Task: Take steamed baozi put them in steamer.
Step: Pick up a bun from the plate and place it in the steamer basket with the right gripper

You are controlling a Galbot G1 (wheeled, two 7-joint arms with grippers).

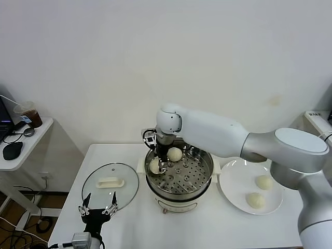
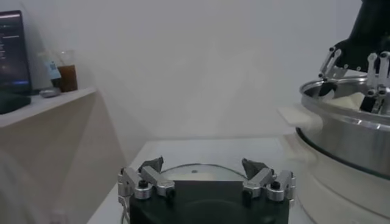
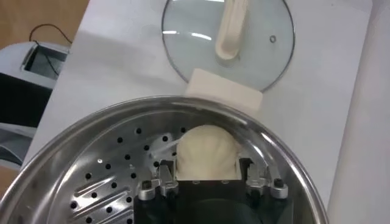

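Observation:
The steel steamer (image 1: 205, 181) sits in its white pot base at the table's middle. My right gripper (image 1: 158, 167) reaches down into its left side, shut on a cream-white baozi (image 1: 153, 166) held at the perforated floor. The right wrist view shows this baozi (image 3: 205, 146) squeezed between the fingers (image 3: 164, 173) inside the steamer (image 3: 91, 158). A second baozi (image 1: 175, 154) lies at the steamer's back. Two more baozi (image 1: 264, 182) (image 1: 254, 200) lie on the white plate (image 1: 233, 181) to the right. My left gripper (image 1: 97, 209) is open and parked at the front left.
The glass lid (image 1: 110, 184) with a white handle lies flat left of the steamer, just beyond my left gripper (image 2: 202, 164). A side table with a drink cup (image 1: 31, 114) stands at the far left. A wall is behind the table.

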